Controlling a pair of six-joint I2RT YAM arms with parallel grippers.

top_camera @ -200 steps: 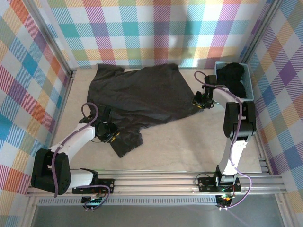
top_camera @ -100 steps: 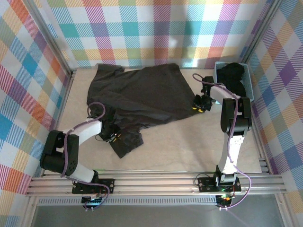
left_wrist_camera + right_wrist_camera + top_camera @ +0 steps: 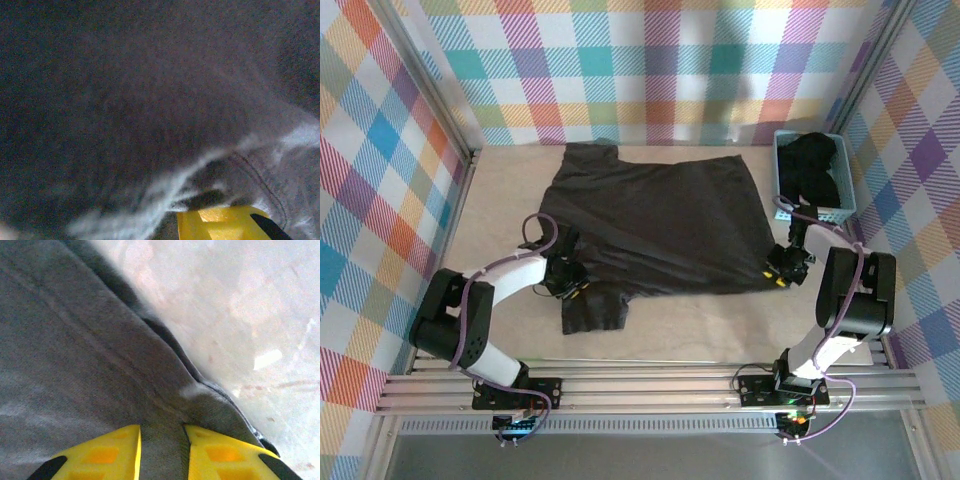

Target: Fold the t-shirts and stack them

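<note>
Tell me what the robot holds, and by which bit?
The t-shirt: the right end effector pinches its near right hem corner, the left end effector seems to grip its near left edge beside the sleeve.

Top external: set high above and behind the arm bases, facing forward and steeply down, far enough back to hold the whole table [image 3: 720,320] and the plaid walls [image 3: 650,70]. Left wrist: pushed right up against the t-shirt [image 3: 125,90], blurred by closeness, one yellow fingertip [image 3: 220,225] at the bottom edge. Right wrist: also close, looking down past the right hand [image 3: 162,456] onto shirt hem and bare table. Shared with the top view: the shirt's edge at the left hand [image 3: 570,284] and at the right hand [image 3: 778,272].
</note>
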